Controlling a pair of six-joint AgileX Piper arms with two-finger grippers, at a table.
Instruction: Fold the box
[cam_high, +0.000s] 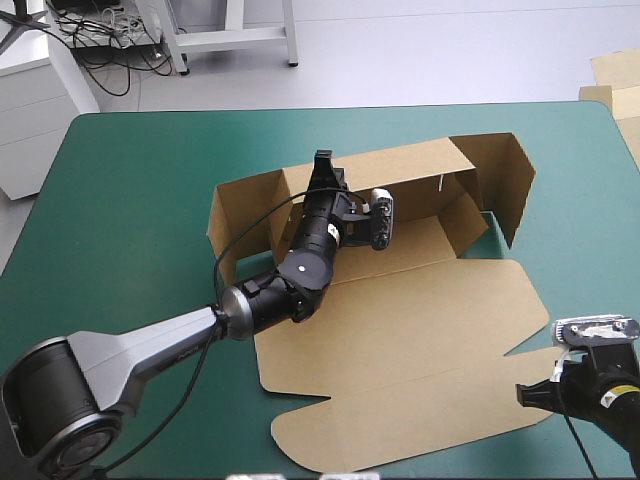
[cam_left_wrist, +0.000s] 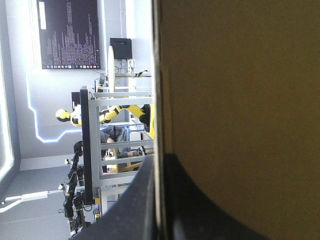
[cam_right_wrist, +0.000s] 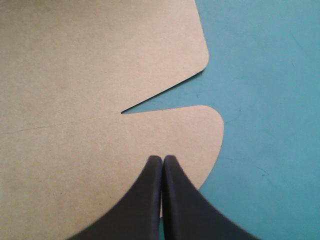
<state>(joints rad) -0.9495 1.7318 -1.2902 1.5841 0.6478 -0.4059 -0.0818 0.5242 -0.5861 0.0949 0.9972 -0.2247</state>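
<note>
In the high view, part of the box's (cam_high: 400, 330) floor and rear wall is covered by the left arm (cam_high: 180, 345). How the left claw (cam_high: 322, 162) meets the wall's top edge cannot be told there. In the left wrist view the box is reduced to a dark brown field with an upright edge. The right claw (cam_right_wrist: 162, 159) is largely in view at the desk's (cam_high: 120, 200) near right corner in the high view.

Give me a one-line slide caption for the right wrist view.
Shut right gripper over a rounded flap of the brown box, a cut notch just ahead, on the teal-green cover.
</note>
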